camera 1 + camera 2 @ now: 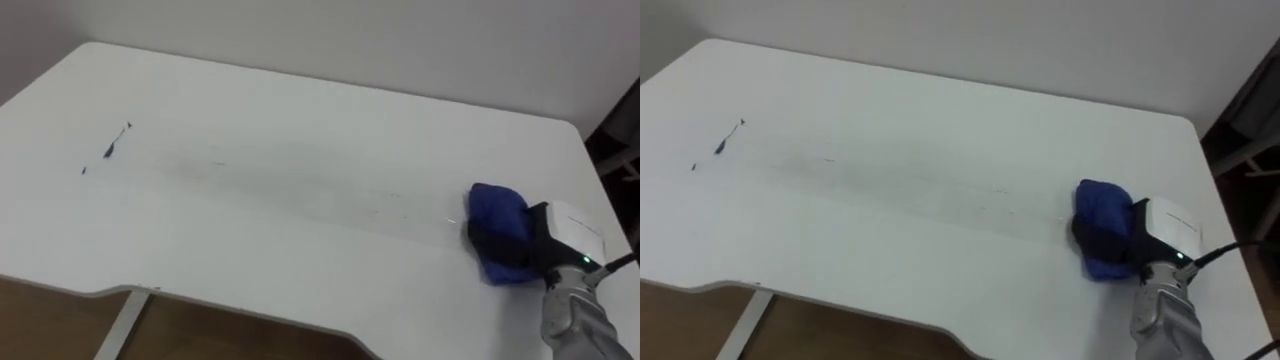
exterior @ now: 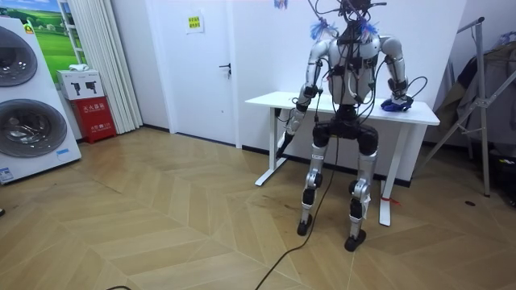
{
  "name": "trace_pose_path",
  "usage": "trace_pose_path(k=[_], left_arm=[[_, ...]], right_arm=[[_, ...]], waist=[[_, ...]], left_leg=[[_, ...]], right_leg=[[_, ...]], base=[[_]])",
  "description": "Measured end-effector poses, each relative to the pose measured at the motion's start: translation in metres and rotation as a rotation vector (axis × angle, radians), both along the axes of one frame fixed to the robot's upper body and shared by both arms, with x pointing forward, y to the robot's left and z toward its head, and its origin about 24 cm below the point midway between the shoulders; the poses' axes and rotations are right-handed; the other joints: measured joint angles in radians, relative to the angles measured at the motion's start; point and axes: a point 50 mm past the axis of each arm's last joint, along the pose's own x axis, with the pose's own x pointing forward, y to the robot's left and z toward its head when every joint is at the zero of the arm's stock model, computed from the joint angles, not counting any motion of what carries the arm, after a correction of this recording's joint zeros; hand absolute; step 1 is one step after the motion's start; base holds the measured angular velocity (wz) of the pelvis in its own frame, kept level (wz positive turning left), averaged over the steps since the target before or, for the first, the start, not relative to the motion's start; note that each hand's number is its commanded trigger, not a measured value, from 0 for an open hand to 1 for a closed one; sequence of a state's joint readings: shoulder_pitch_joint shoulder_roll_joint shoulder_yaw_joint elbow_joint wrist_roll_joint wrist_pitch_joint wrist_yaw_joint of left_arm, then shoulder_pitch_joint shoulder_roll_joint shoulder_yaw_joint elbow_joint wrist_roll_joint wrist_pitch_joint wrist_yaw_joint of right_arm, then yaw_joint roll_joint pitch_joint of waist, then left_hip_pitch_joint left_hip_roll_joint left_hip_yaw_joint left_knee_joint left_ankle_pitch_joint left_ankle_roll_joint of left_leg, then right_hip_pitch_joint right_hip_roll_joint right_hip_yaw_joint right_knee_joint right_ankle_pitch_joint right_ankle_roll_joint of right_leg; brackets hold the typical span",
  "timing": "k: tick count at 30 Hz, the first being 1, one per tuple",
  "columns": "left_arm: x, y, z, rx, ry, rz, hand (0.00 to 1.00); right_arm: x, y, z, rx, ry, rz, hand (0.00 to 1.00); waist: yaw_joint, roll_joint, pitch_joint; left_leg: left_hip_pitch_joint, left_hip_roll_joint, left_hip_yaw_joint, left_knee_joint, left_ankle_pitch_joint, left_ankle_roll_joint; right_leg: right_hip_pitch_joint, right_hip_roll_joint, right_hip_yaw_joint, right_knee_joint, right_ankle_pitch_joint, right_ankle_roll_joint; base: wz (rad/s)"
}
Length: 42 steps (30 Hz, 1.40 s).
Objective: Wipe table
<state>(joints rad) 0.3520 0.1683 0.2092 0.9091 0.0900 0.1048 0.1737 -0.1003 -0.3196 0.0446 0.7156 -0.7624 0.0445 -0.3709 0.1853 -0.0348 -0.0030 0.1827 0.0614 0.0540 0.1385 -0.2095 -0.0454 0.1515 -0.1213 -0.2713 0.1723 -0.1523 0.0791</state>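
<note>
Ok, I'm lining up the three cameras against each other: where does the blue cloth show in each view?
Left eye view: the blue cloth lies at lower right, gripped by the right hand, near the right edge of the white table.
Right eye view: same place, lower right.
Room view: on the tabletop's end at the room view's right.
Shared landmark: the white table, seen in all three.
</note>
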Motion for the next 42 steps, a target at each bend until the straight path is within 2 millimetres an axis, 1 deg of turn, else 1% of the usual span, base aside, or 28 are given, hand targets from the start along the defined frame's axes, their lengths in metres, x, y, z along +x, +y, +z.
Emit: trace_pose_path(k=[1, 3, 4, 6, 7, 10, 12, 14, 15, 16, 17, 18, 21, 25, 27, 28, 29, 31, 32, 33, 35, 37, 39, 42], left_arm=[[0.001, 0.000, 0.000, 0.000, -0.005, -0.001, 0.00], [0.008, -0.001, 0.000, -0.006, -0.032, 0.013, 0.00], [0.010, -0.001, 0.000, -0.005, -0.039, 0.013, 0.00], [0.015, -0.002, 0.000, -0.001, -0.063, 0.014, 0.00], [0.016, -0.002, 0.001, 0.000, -0.074, 0.022, 0.00], [0.023, -0.002, 0.001, 0.002, -0.111, 0.019, 0.00], [0.026, -0.002, 0.002, 0.000, -0.131, 0.025, 0.00], [0.025, -0.001, 0.002, 0.002, -0.132, 0.027, 0.00], [0.025, -0.001, 0.002, 0.002, -0.132, 0.028, 0.00], [0.024, -0.001, 0.002, 0.003, -0.128, 0.030, 0.00], [0.021, -0.001, 0.001, 0.002, -0.118, 0.033, 0.00], [0.018, -0.001, 0.000, -0.001, -0.106, 0.036, 0.00], [0.015, -0.001, 0.000, -0.004, -0.100, 0.041, 0.00], [0.015, -0.001, 0.000, -0.009, -0.105, 0.055, 0.00], [0.016, -0.002, 0.000, -0.009, -0.108, 0.054, 0.00], [0.017, -0.002, 0.000, -0.009, -0.109, 0.054, 0.00], [0.016, -0.002, 0.000, -0.010, -0.108, 0.055, 0.00], [0.016, -0.002, -0.001, -0.010, -0.102, 0.055, 0.00], [0.015, -0.002, -0.001, -0.009, -0.101, 0.055, 0.00], [0.015, -0.002, -0.001, -0.009, -0.099, 0.055, 0.00], [0.015, -0.002, -0.001, -0.009, -0.097, 0.057, 0.00], [0.017, -0.002, -0.001, -0.008, -0.102, 0.055, 0.00], [0.018, -0.002, -0.001, -0.010, -0.103, 0.054, 0.00], [0.018, -0.003, -0.001, -0.018, -0.111, 0.067, 0.00]], right_arm=[[-0.001, 0.001, 0.001, -0.003, -0.004, 0.009, 0.00], [0.000, 0.006, 0.008, -0.009, -0.034, 0.045, 0.00], [0.000, 0.007, 0.009, -0.010, -0.043, 0.050, 0.00], [0.004, 0.010, 0.015, -0.008, -0.072, 0.063, 0.00], [0.006, 0.012, 0.019, -0.008, -0.093, 0.071, 0.00], [0.012, 0.016, 0.029, 0.000, -0.146, 0.098, 0.00], [0.014, 0.018, 0.034, 0.009, -0.175, 0.112, 0.00], [0.016, 0.019, 0.040, 0.006, -0.203, 0.120, 0.00], [0.017, 0.019, 0.043, 0.006, -0.217, 0.122, 0.14], [0.019, 0.019, 0.050, 0.006, -0.251, 0.124, 0.56], [0.021, 0.018, 0.056, 0.006, -0.283, 0.125, 0.75], [0.021, 0.017, 0.062, 0.007, -0.313, 0.123, 1.00], [0.020, 0.012, 0.072, 0.004, -0.362, 0.106, 1.00], [0.017, 0.011, 0.075, 0.001, -0.374, 0.103, 1.00], [0.015, 0.011, 0.073, 0.000, -0.366, 0.102, 0.89], [0.015, 0.011, 0.072, -0.001, -0.362, 0.102, 0.87], [0.014, 0.011, 0.072, 0.000, -0.359, 0.102, 0.75], [0.012, 0.010, 0.070, 0.000, -0.351, 0.102, 0.49], [0.010, 0.010, 0.067, 0.000, -0.340, 0.102, 0.26], [0.007, 0.010, 0.065, -0.004, -0.327, 0.104, 0.00], [0.004, 0.011, 0.061, -0.022, -0.305, 0.111, 0.00], [0.002, 0.015, 0.057, -0.035, -0.284, 0.129, 0.00], [0.003, 0.026, 0.052, -0.046, -0.249, 0.173, 0.00], [0.003, 0.034, 0.048, -0.038, -0.230, 0.207, 0.00]], waist=[[-0.003, 0.000, 0.0000], [-0.020, 0.000, -0.0001], [-0.020, 0.000, -0.0002], [-0.025, 0.003, 0.0026], [-0.032, 0.006, 0.0045], [-0.044, 0.006, 0.0043], [-0.047, -0.002, 0.0029], [-0.055, -0.009, 0.0034], [-0.057, -0.012, 0.0042], [-0.063, -0.017, 0.0052], [-0.070, -0.022, 0.0045], [-0.073, -0.025, 0.0033], [-0.077, -0.030, -0.0005], [-0.085, -0.028, 0.0004], [-0.088, -0.025, 0.0013], [-0.090, -0.023, 0.0030], [-0.093, -0.021, 0.0037], [-0.089, -0.019, 0.0026], [-0.089, -0.019, 0.0025], [-0.084, -0.019, 0.0027], [-0.072, -0.017, 0.0039], [-0.068, -0.017, 0.0039], [-0.066, -0.016, 0.0041], [-0.050, -0.015, 0.0044]], left_leg=[[0.000, 0.000, 0.001, -0.002, 0.000, 0.000], [-0.013, 0.000, 0.006, -0.002, 0.000, 0.000], [-0.015, 0.000, 0.010, -0.002, 0.000, 0.000], [-0.015, 0.000, 0.022, -0.003, 0.000, 0.000], [-0.016, 0.000, 0.025, -0.005, 0.000, 0.000], [-0.019, 0.000, 0.029, -0.005, 0.000, 0.001], [-0.017, 0.000, 0.032, -0.005, 0.000, 0.001], [-0.016, -0.001, 0.033, -0.005, 0.000, 0.001], [-0.016, -0.001, 0.034, -0.005, 0.000, 0.001], [-0.016, -0.001, 0.035, -0.005, 0.000, 0.001], [-0.016, -0.001, 0.035, -0.005, 0.000, 0.001], [-0.016, -0.001, 0.036, -0.005, 0.000, 0.001], [-0.015, -0.001, 0.037, -0.005, 0.000, 0.001], [-0.015, -0.001, 0.040, -0.006, 0.000, 0.001], [-0.015, -0.001, 0.040, -0.009, 0.000, 0.001], [-0.015, -0.001, 0.040, -0.010, 0.000, 0.001], [-0.016, -0.001, 0.041, -0.010, 0.000, 0.001], [-0.017, -0.001, 0.041, -0.010, 0.000, 0.001], [-0.016, -0.001, 0.041, -0.010, 0.000, 0.001], [-0.016, -0.001, 0.041, -0.010, 0.000, 0.001], [-0.016, -0.001, 0.041, -0.010, 0.000, 0.001], [-0.018, -0.001, 0.042, -0.010, 0.000, 0.001], [-0.020, 0.000, 0.046, -0.011, 0.000, 0.001], [-0.021, 0.000, 0.052, -0.012, -0.001, 0.002]], right_leg=[[-0.002, 0.000, 0.001, 0.000, 0.000, 0.000], [-0.017, 0.001, 0.010, 0.003, 0.000, 0.000], [-0.022, 0.001, 0.014, 0.003, 0.000, 0.000], [-0.034, 0.001, 0.025, 0.013, 0.000, 0.000], [-0.039, 0.000, 0.027, 0.016, 0.000, 0.000], [-0.048, 0.001, 0.034, 0.016, 0.000, 0.000], [-0.051, 0.001, 0.042, 0.016, 0.000, 0.000], [-0.051, 0.001, 0.048, 0.016, 0.000, 0.000], [-0.052, 0.001, 0.049, 0.016, 0.000, 0.000], [-0.053, 0.001, 0.051, 0.014, 0.000, 0.000], [-0.053, 0.001, 0.051, 0.014, 0.000, 0.000], [-0.053, 0.001, 0.051, 0.014, 0.000, 0.000], [-0.053, 0.002, 0.052, 0.014, 0.000, 0.000], [-0.053, 0.002, 0.053, 0.015, 0.000, 0.000], [-0.055, 0.002, 0.053, 0.017, 0.001, -0.001], [-0.056, 0.002, 0.054, 0.018, 0.002, -0.003], [-0.058, 0.003, 0.056, 0.018, 0.002, -0.003], [-0.062, 0.004, 0.058, 0.022, 0.002, -0.003], [-0.062, 0.004, 0.058, 0.023, 0.002, -0.003], [-0.063, 0.004, 0.059, 0.024, 0.002, -0.003], [-0.067, 0.005, 0.066, 0.024, 0.002, -0.003], [-0.070, 0.006, 0.067, 0.024, 0.002, -0.003], [-0.074, 0.006, 0.069, 0.025, 0.002, -0.003], [-0.078, 0.006, 0.074, 0.029, 0.002, -0.003]], base=[[-0.04], [-0.08], [-0.18], [-0.16], [-0.11], [-0.09], [-0.10], [-0.06], [-0.04], [0.00], [0.00], [0.00], [0.00], [0.00], [0.00], [0.00], [-0.04], [-0.02], [0.00], [-0.04], [-0.07], [-0.03], [0.00], [-0.05]])
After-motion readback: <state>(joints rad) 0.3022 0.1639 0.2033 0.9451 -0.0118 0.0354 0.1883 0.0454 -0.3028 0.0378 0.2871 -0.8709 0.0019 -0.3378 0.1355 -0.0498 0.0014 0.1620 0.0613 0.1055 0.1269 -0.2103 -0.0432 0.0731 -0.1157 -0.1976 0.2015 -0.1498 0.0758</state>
